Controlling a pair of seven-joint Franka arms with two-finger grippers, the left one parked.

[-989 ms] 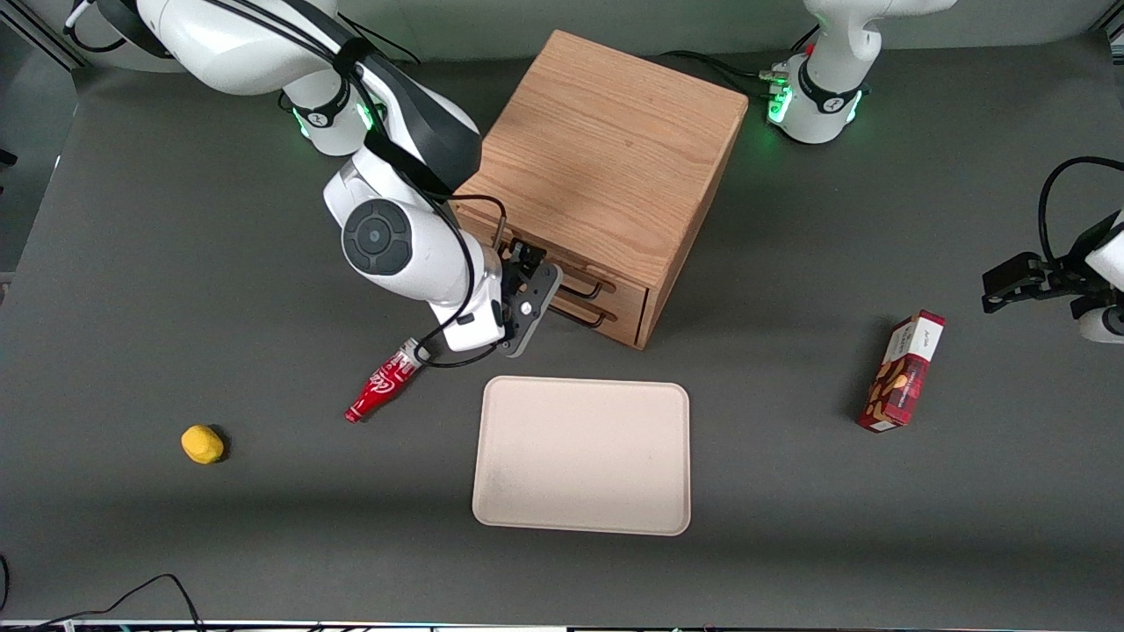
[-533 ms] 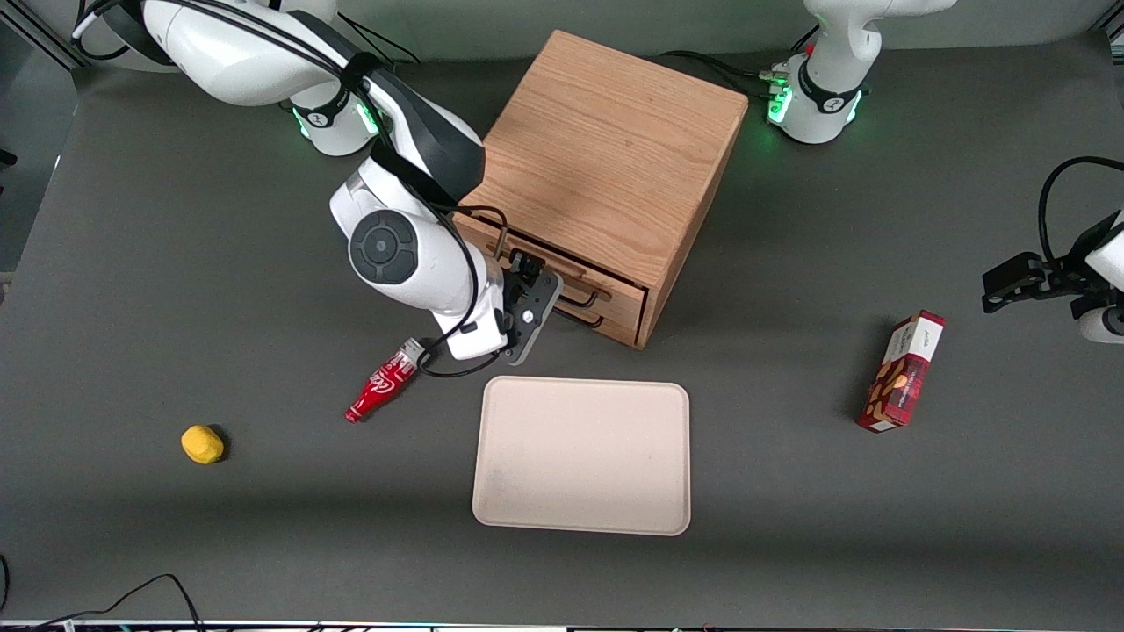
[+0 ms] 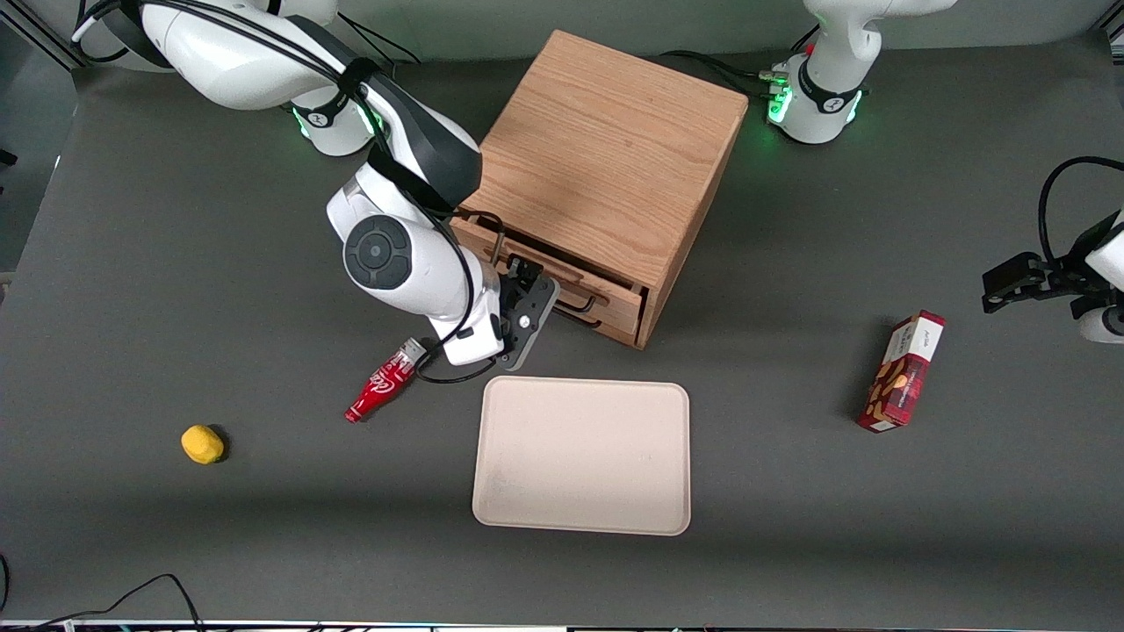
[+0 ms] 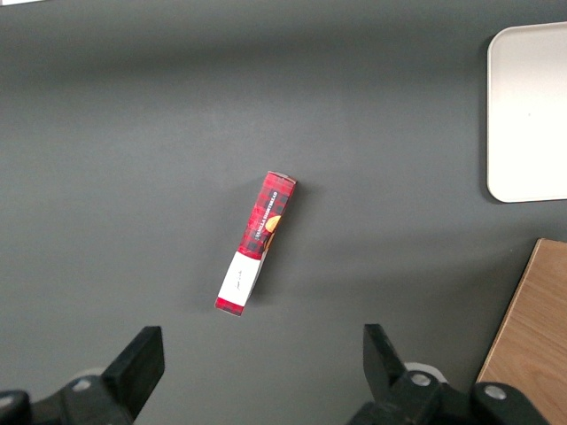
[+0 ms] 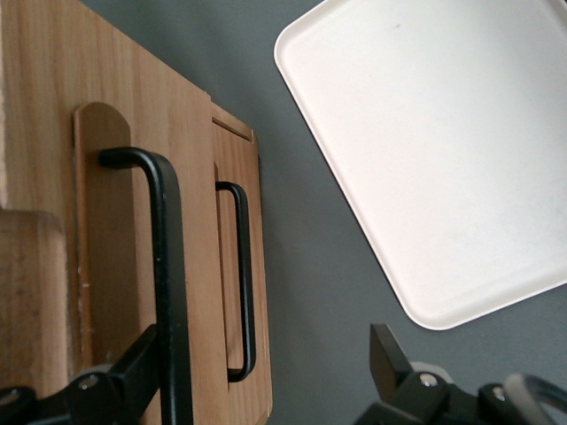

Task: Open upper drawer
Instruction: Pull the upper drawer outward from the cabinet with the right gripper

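The wooden cabinet (image 3: 606, 149) stands mid-table with its drawer fronts facing the front camera. The upper drawer (image 3: 616, 298) sticks out a little from the cabinet; in the right wrist view it (image 5: 44, 115) fills the left of the frame with its black wire handle (image 5: 168, 266). The lower drawer (image 5: 257, 354) with its own handle (image 5: 241, 283) sits below it, shut. My right gripper (image 3: 525, 274) is in front of the upper drawer, open. In the right wrist view the gripper (image 5: 266, 372) has the upper handle between its fingers, close against one finger (image 5: 142, 367).
A beige tray (image 3: 581, 456) lies just nearer the front camera than the cabinet. A red bottle (image 3: 383, 383) lies beside the gripper, a yellow fruit (image 3: 202, 443) toward the working arm's end. A red box (image 3: 903, 370) lies toward the parked arm's end.
My right gripper has drawn a little toward the front camera, and the upper drawer has slid out slightly with it.
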